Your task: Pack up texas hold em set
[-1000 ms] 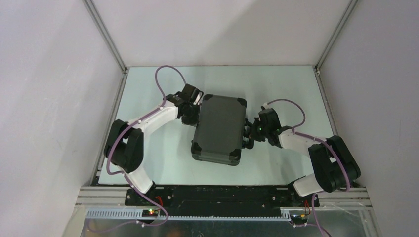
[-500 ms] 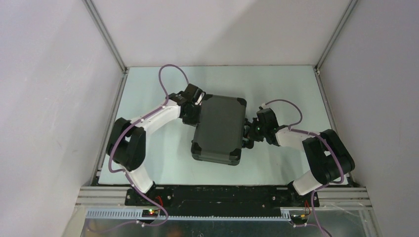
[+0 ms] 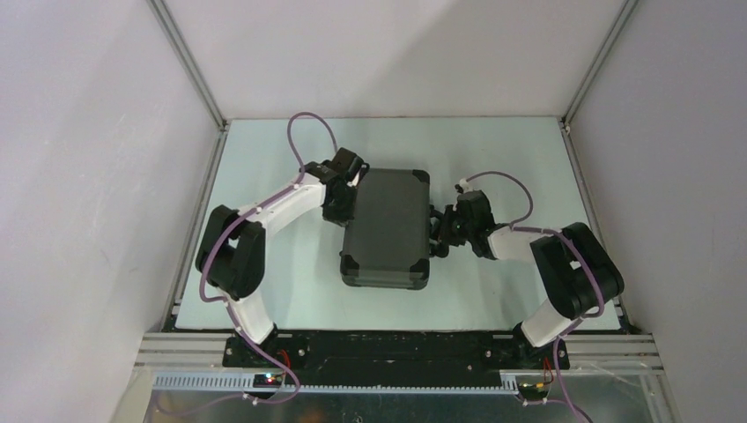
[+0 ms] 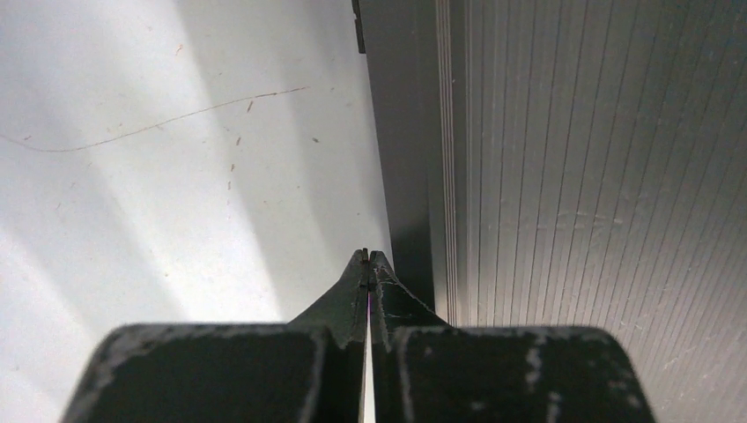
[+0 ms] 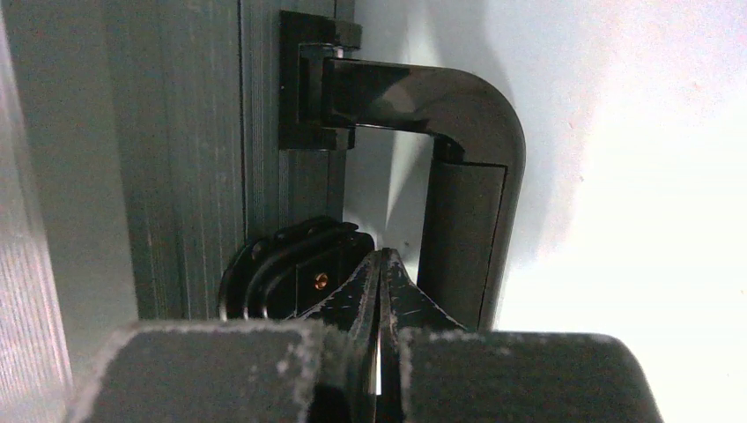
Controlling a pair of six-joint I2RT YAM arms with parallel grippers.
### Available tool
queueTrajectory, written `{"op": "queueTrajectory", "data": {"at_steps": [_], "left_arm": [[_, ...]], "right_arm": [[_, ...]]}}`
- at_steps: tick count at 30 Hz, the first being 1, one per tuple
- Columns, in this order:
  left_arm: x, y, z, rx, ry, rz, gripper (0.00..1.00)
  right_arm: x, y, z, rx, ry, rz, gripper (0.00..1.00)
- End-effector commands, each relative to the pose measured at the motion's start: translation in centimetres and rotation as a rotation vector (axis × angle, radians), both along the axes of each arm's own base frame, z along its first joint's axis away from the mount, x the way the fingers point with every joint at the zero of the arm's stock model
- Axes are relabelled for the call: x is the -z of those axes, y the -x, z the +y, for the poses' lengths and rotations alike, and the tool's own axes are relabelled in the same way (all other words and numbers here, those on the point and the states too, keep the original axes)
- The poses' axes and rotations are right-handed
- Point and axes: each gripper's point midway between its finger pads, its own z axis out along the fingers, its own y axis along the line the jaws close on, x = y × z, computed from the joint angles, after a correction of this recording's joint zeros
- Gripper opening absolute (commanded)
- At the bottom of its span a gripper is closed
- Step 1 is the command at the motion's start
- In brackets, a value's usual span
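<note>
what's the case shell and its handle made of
Case shell: dark grey with fine parallel ribs, a satin sheen and faint scuffs. It is probably a ribbed aluminium panel, though it could be plastic. Handle: smooth glossy black with soft highlights, most likely moulded plastic.

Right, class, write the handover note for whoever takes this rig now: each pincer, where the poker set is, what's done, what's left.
Left pincer: shut, empty, tips by the left side of the case.
Right pincer: shut, empty, tips at the latch inside the handle.
Done: case closed, flat on the table; no loose pieces in view.
To do: confirm latches are fastened; unclear here.
</note>
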Motion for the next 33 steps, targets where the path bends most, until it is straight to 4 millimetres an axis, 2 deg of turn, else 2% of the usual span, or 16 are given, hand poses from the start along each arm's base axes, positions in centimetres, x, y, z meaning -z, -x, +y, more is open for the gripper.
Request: {"op": "queueTrajectory", "data": {"at_steps": [1,5,8,9,10,11,12,13,14,18,21,25,33], "left_arm": [[-2.6,0.7,-10.1,0.197,0.3,-0.024,0.0],[-2.9,0.6,-10.4,0.205,0.305,-0.031,0.0],[-2.7,0.6,-10.0,0.201,0.289,-0.038,0.0],[-2.6,0.7,-9.9,0.2,0.283,-0.036,0.0],[-2.6,0.6,-9.7,0.196,0.279,-0.039,0.0],[-2.4,0.7,-9.4,0.191,0.273,-0.037,0.0],[-2.5,0.7,-9.2,0.185,0.273,-0.041,0.0],[-2.4,0.7,-9.0,0.179,0.269,-0.04,0.0],[-2.6,0.6,-8.8,0.174,0.27,-0.045,0.0],[-2.9,0.2,-7.8,0.141,0.272,-0.053,0.0],[-3.1,-0.4,-6.3,0.086,0.267,-0.065,0.0],[-5.2,-1.1,-4.2,0.032,0.263,-0.136,0.0],[-10.8,-2.0,-0.6,-0.058,0.237,-0.329,0.0]], "right_arm": [[-2.4,0.9,8.5,-0.368,-0.259,-0.193,0.0],[-2.7,2.5,10.1,-0.445,-0.29,-0.196,0.0],[-1.8,2.6,9.6,-0.393,-0.223,-0.167,0.0],[-2.1,2.5,9.6,-0.38,-0.204,-0.176,0.0],[-1.4,2.2,8.7,-0.329,-0.148,-0.157,0.0],[-1.9,1.9,8.3,-0.304,-0.13,-0.168,0.0],[-1.3,1.6,7.2,-0.252,-0.072,-0.149,0.0],[-1.9,1.3,6.6,-0.226,-0.053,-0.161,0.0],[-1.5,1.0,5.4,-0.173,0.0,-0.142,0.0],[-2.3,0.0,2.0,-0.029,0.084,-0.132,0.0],[-2.5,-0.5,-0.3,0.059,0.133,-0.119,0.0],[-3.5,-0.8,-3.2,0.169,0.205,-0.13,0.0],[-9.1,-0.8,-6.3,0.303,0.209,-0.256,0.03]]}}
